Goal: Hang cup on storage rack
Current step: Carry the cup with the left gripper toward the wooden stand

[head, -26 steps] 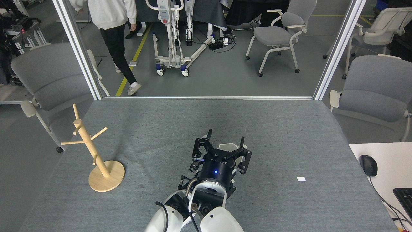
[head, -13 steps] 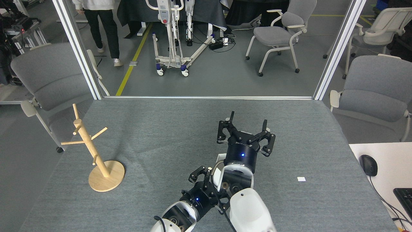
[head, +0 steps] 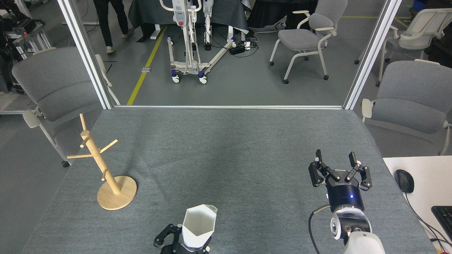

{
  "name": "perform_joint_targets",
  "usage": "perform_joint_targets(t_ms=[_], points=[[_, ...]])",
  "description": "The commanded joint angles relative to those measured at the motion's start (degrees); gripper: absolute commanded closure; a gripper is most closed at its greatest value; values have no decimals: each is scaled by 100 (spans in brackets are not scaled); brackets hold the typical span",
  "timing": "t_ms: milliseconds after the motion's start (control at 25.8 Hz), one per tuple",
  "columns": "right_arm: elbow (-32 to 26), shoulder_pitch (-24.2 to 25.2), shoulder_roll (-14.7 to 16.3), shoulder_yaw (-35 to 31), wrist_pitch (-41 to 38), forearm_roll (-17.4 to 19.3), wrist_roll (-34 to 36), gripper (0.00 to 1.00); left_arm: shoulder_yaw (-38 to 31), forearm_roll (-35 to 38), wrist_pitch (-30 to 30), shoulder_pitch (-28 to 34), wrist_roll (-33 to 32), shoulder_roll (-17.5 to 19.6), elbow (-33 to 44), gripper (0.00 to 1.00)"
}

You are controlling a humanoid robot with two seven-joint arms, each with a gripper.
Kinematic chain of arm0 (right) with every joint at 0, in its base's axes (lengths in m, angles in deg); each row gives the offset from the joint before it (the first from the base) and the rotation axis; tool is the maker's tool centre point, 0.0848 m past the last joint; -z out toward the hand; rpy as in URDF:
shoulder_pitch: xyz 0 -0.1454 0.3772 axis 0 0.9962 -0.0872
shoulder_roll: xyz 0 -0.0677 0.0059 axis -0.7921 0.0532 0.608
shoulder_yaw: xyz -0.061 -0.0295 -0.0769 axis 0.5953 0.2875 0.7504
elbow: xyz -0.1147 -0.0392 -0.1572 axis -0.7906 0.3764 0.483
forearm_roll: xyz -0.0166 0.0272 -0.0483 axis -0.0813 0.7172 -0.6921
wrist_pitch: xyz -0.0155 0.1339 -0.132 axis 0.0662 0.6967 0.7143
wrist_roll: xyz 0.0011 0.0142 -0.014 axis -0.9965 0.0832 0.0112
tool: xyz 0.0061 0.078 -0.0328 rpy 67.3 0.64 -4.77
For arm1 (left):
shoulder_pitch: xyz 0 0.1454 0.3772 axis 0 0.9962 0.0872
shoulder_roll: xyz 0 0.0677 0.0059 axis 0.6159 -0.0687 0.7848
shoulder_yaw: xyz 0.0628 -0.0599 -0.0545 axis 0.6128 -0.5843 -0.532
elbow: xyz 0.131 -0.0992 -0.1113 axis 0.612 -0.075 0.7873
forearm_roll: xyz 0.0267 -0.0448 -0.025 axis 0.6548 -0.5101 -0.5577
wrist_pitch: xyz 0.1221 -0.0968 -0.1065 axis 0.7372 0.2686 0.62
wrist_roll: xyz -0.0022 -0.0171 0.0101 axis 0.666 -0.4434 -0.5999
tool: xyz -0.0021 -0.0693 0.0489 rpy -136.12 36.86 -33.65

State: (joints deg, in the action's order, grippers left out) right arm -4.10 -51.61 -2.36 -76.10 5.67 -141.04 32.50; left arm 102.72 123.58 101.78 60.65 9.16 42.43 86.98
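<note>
The white faceted cup (head: 197, 225) stands tilted at the bottom centre of the head view, its hexagonal mouth facing up and away. My left gripper (head: 183, 244) is low at the frame's bottom edge, its black fingers on either side of the cup's base, shut on it. The wooden storage rack (head: 100, 163) stands on its round base at the table's left, well left of the cup, with all its pegs bare. My right gripper (head: 335, 157) is open over the right part of the table with nothing between its fingers.
The grey felt table (head: 226, 148) ends at a metal rail at the back. A white desk with a mouse (head: 404, 180) and keyboard (head: 444, 216) adjoins on the right. Grey chairs (head: 53, 84) flank the table. A person's legs (head: 106, 21) are far back on the floor.
My right gripper swung from the table's middle to the right and nearer, still open. My left gripper pulled back to the near edge with the cup. The person walked farther away.
</note>
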Motion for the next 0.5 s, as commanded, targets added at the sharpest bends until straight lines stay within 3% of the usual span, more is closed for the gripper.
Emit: perform_joint_targets(t_ms=[0,233,465], points=[[13,459,110,-88,-128,2,47,1,-1141,-9,-132,504,39,20,151,100],[13,617,110,-97,-119,2,47,1,-3110,-53,-70,583,215,38,72,100],[31,591,119,-141,-110,10,47,1,-4138,-53,-70,460,180,56,37,100]])
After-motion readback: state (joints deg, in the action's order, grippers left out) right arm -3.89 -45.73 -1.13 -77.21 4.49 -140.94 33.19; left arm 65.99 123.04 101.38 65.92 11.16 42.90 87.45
